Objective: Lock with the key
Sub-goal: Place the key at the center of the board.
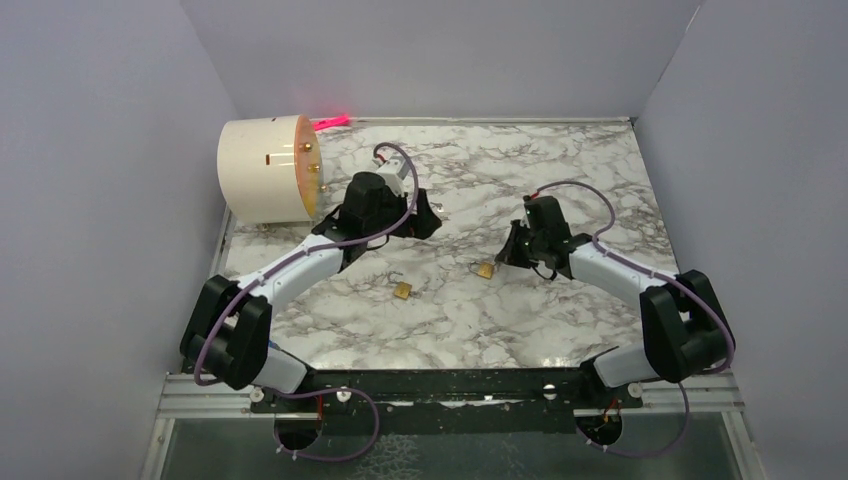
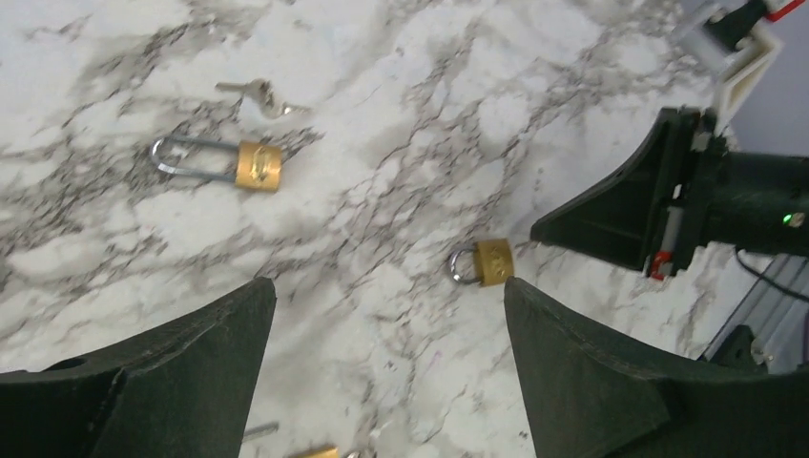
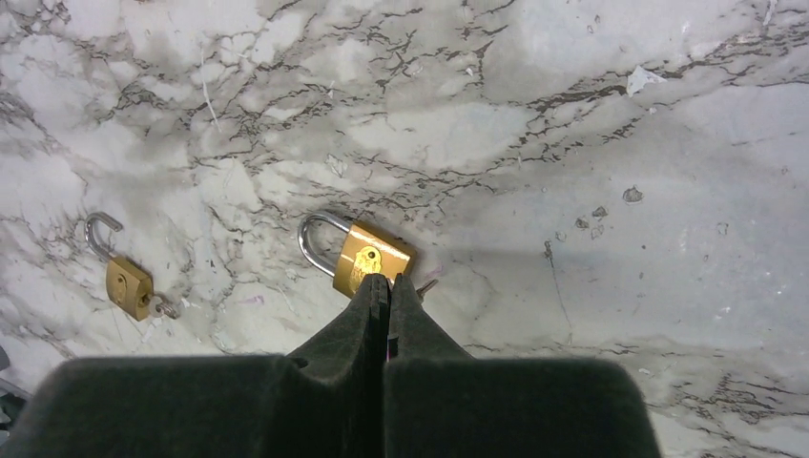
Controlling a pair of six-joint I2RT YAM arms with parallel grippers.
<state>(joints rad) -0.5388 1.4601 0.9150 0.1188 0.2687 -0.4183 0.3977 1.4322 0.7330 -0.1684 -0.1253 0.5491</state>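
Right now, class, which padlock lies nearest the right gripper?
The padlock at the right gripper's shut tips. The hooked-shackle padlock and the long-shackle padlock lie farther off.

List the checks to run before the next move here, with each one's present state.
1. The right hand is shut at the key end of the nearer padlock: ok.
2. Key gripped and in that keyhole: cannot tell, the fingers hide it.
3. Its shackle seated: looks ok.
4. The left hand is open with nothing between its fingers: ok.
5. Hands apart from each other: ok.
6. The second padlock locked: not ok, its shackle is swung open.
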